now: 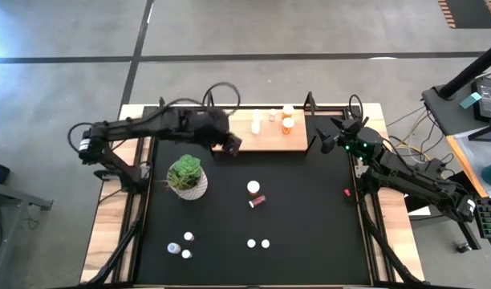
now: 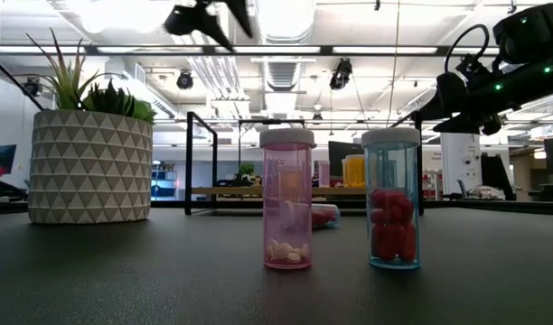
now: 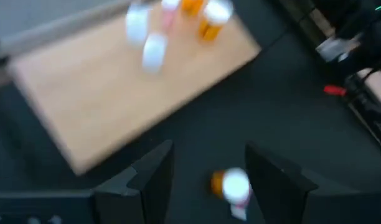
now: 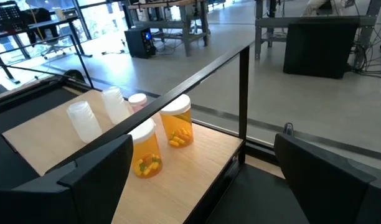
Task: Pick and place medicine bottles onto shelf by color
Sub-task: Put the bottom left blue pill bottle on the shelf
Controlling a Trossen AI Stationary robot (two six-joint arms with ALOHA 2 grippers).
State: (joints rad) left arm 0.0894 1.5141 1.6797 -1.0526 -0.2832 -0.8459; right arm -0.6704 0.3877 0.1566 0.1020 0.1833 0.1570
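The light-wood shelf (image 1: 271,138) stands at the table's far edge. On it stand two white bottles (image 1: 256,124), a pink one (image 1: 271,115) and two orange ones (image 1: 287,119), also seen as orange bottles (image 4: 160,140). My left gripper (image 1: 230,145) hangs open and empty above the table, just in front of the shelf's left end; its wrist view shows an orange white-capped bottle (image 3: 231,185) far below on the table, between the fingers' outlines. My right gripper (image 1: 335,138) waits open at the shelf's right end. More bottles (image 1: 253,188) stand and lie on the black tabletop.
A potted plant (image 1: 187,177) stands left of centre. A red bottle (image 1: 257,201) lies beside the orange one. Small groups of bottles stand near the front (image 1: 258,242) and front left (image 1: 181,247). A small red thing (image 1: 347,193) lies at the right edge.
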